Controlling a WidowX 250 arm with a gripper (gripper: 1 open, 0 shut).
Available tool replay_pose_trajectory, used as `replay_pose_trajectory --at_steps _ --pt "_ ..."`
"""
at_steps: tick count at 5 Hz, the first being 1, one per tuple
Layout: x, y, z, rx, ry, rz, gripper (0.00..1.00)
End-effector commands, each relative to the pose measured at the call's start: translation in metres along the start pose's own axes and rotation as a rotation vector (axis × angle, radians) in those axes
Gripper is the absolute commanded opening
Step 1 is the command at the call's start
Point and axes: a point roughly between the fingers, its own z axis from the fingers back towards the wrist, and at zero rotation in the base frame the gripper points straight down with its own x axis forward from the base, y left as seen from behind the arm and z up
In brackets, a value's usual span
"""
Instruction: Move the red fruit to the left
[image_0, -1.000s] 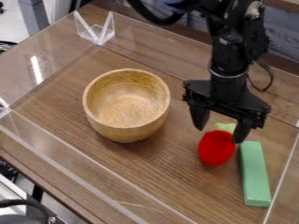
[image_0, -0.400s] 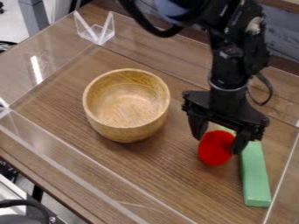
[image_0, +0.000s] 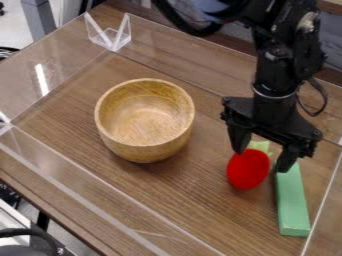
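The red fruit (image_0: 246, 170) is a small matte red piece with a bit of green at its top, lying on the wooden table right of the bowl. My gripper (image_0: 266, 154) hangs pointing down just above and slightly right of it, jaws open, one finger on each side of the fruit's upper right part. Nothing is held. Whether the fingers touch the fruit is unclear.
A round wooden bowl (image_0: 144, 119) stands to the left of the fruit. A flat green block (image_0: 290, 198) lies just right of the fruit. Clear acrylic walls (image_0: 107, 33) border the table at the back, left and front.
The arm and gripper have shifted slightly to the right over the fruit. The fruit, bowl and block have not moved.
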Motion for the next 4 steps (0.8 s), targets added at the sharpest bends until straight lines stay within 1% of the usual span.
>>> replay_pose_trajectory --at_steps 1,2,4 --pt "0.01 0.005 -0.008 -0.016 -0.032 -0.047 0.0" --pt "0.017 0.017 -0.005 -0.032 -0.053 -0.078 0.0" --pt "0.041 0.017 0.04 -0.072 -0.137 -0.07 0.0"
